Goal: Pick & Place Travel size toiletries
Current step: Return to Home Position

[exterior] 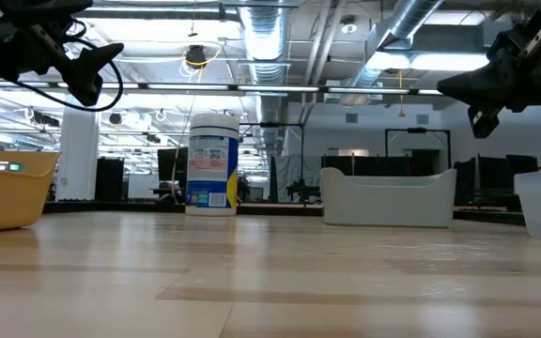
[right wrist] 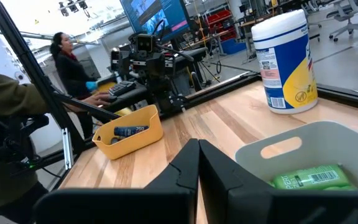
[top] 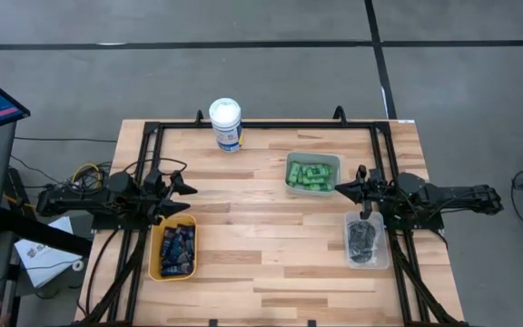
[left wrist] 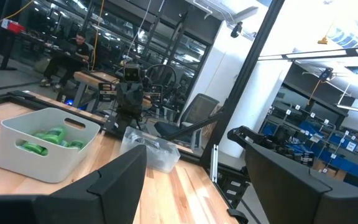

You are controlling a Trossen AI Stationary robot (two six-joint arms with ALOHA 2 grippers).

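Note:
Green bottles point(top: 311, 175) lie in a pale bin point(top: 291, 162) at the right of middle; they also show in the right wrist view point(right wrist: 309, 177). Navy tubes point(top: 176, 247) lie in a yellow bin point(top: 155, 245) at the near left. Dark grey packets point(top: 364, 241) lie in a clear bin point(top: 384, 243) at the near right. My left gripper point(top: 187, 198) is open and empty, raised above the table just beyond the yellow bin. My right gripper point(top: 341, 189) is shut and empty, raised beside the pale bin's right end and beyond the clear bin.
A tall white canister with a blue label point(top: 226, 124) stands at the table's far edge, left of middle. Bare wood lies between the bins in the table's middle and near part. A person stands beyond the table in the right wrist view point(right wrist: 70, 68).

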